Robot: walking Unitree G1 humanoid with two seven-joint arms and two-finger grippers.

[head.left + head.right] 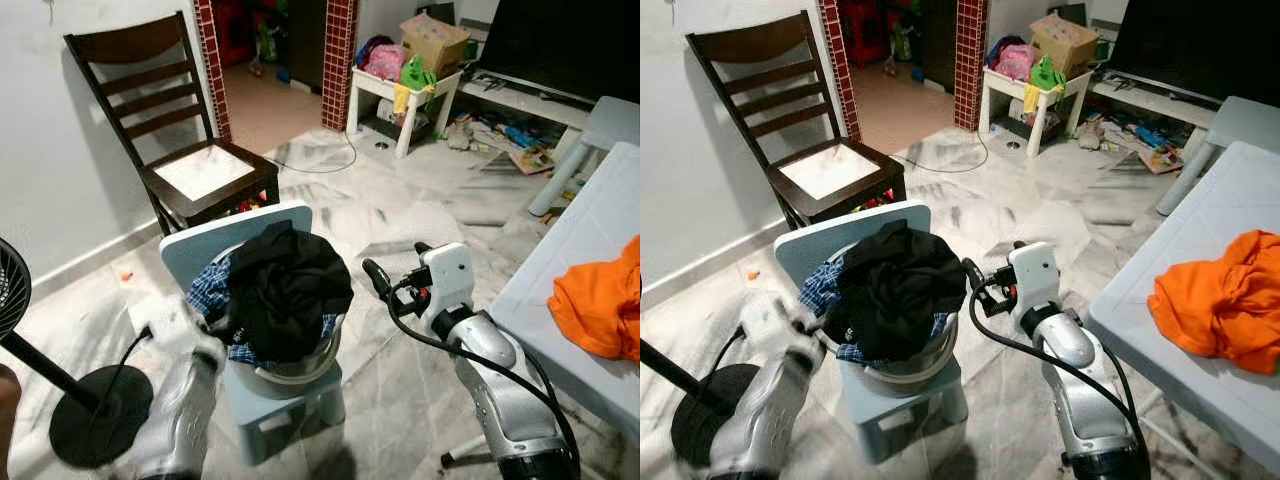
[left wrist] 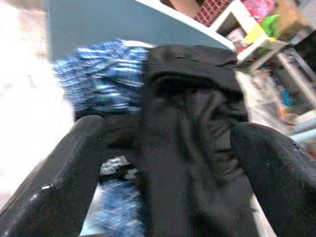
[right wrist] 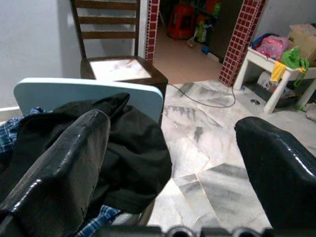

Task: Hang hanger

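1. A round laundry basket (image 1: 300, 375) sits on the seat of a small light-blue chair (image 1: 240, 235), and it is heaped above its rim with clothes.
2. On top of the heap lies a black garment (image 1: 290, 285); under it and to the robot's left a blue plaid cloth (image 1: 212, 288) spills over the basket's edge.
3. No hanger can be made out among the clothes or anywhere else in the room.
4. The left end effector (image 2: 163, 163) is at the left side of the basket, blurred in the head views. In its wrist view its two black fingers (image 2: 59, 173) are spread wide apart with the black garment and the plaid cloth between and beyond them; whether they touch the cloth cannot be told.
5. The right end effector (image 1: 398, 260) hovers just beside the basket's right side, above the marble floor (image 1: 400, 210). Its fingers (image 3: 59, 168) are spread wide and hold nothing; in its wrist view one finger lines up with the black garment, the other with bare floor.
6. On the robot's right stands a pale tabletop (image 1: 590, 260) with an orange garment (image 1: 600, 300) bunched on it.
7. Behind the blue chair stands a dark wooden chair (image 1: 170, 120) against the white wall, and a black fan base (image 1: 95, 415) rests on the floor at the left.
8. Farther back a small white table (image 1: 400, 95) carries a cardboard box (image 1: 435, 42) and bright clutter.
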